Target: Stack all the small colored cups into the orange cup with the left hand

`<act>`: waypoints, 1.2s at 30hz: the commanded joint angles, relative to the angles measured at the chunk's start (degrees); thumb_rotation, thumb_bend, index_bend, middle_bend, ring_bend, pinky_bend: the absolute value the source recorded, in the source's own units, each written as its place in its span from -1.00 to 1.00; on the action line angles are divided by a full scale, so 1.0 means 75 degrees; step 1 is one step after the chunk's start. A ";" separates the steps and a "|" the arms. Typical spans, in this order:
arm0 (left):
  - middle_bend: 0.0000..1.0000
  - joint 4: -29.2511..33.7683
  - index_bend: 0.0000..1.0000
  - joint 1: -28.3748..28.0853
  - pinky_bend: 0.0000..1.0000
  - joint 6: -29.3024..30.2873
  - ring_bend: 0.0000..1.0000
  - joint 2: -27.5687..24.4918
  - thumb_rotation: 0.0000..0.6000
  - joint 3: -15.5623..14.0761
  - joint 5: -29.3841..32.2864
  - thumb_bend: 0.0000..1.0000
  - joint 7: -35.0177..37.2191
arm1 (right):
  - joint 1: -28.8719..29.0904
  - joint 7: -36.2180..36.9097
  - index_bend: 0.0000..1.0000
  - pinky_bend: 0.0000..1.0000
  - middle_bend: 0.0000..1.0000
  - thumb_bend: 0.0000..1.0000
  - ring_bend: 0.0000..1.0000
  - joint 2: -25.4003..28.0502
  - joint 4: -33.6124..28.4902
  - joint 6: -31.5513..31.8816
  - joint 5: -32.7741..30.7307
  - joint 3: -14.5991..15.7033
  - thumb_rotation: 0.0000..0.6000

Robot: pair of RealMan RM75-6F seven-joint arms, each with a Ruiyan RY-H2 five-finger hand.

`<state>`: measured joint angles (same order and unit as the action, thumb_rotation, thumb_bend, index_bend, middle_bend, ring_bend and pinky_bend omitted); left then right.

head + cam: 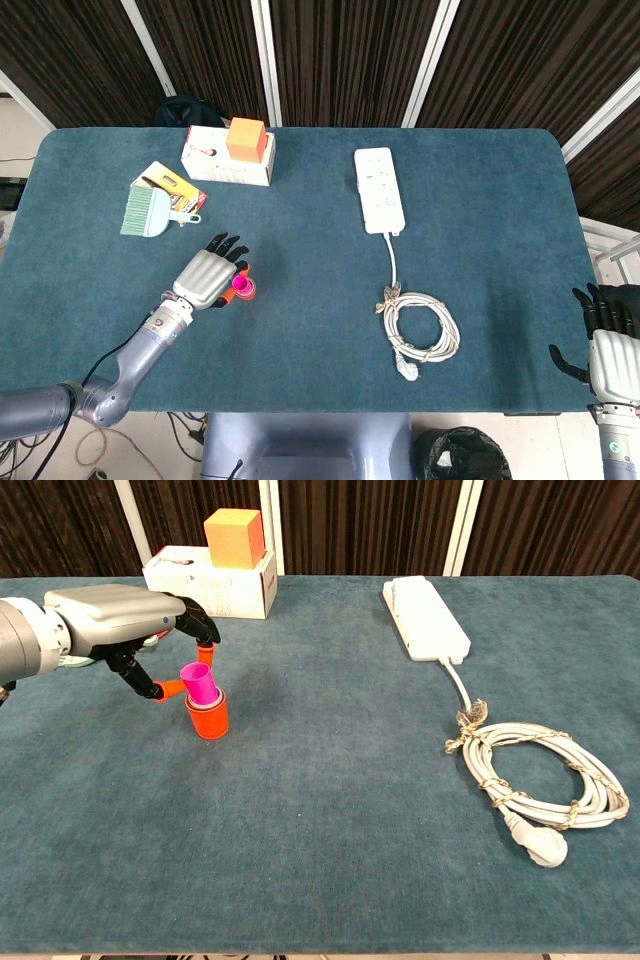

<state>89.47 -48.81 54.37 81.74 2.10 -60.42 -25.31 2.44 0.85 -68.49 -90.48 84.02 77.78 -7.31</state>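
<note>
Holding the pink cup (198, 681) between its thumb and a finger, the left hand (118, 628) sits just above the orange cup (208, 717) near the left side of the blue-carpeted table (330, 810). The pink cup is tilted slightly, and its lower part is inside the mouth of the orange cup, which stands upright on the table. The fingertips (203, 657) that show are orange and lie against the pink cup's sides; the other fingers are spread above it. In the head view the pink cup covers part of the orange cup, and the pink cup's rim (241, 285) shows clearly.

The right hand (608, 345) is at the lower right edge of the head view, off the table, with its fingers apart and nothing in them.

Behind the left hand lie a green brush (146, 211) and a white box (212, 578) with an orange block (234, 536) on top. A white power strip (425, 617) lies toward the far middle of the table, and its coiled cable (535, 775) rests at the right, well apart from the cups.
</note>
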 commanded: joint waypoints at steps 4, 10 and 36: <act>-0.68 -0.0050 -0.39 0.0039 -1.00 -0.0092 -1.00 -0.0039 1.00 -0.0050 0.0077 -0.28 -0.0128 | 0.0004 -0.0004 -0.76 -0.88 -0.91 -0.33 -0.75 0.0001 -0.0005 -0.0011 -0.0005 0.0002 1.00; -0.71 0.0043 -0.80 0.0017 -1.00 -0.0222 -1.00 -0.0132 1.00 -0.0036 0.0173 -0.33 -0.0271 | -0.0001 -0.0017 -0.76 -0.88 -0.91 -0.33 -0.75 0.0006 -0.0016 -0.0002 -0.0014 -0.0002 1.00; -0.85 0.2209 -0.93 0.3493 -1.00 0.4536 -1.00 -0.2429 1.00 -0.1139 -0.2756 -0.33 0.1175 | -0.0058 0.0384 -0.76 -0.88 -0.91 -0.33 -0.75 0.0349 -0.0207 0.0255 0.0726 0.0222 1.00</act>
<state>106.62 -24.40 86.83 64.20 -5.26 -79.92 -17.84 2.08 3.49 -66.08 -92.03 85.73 82.97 -5.76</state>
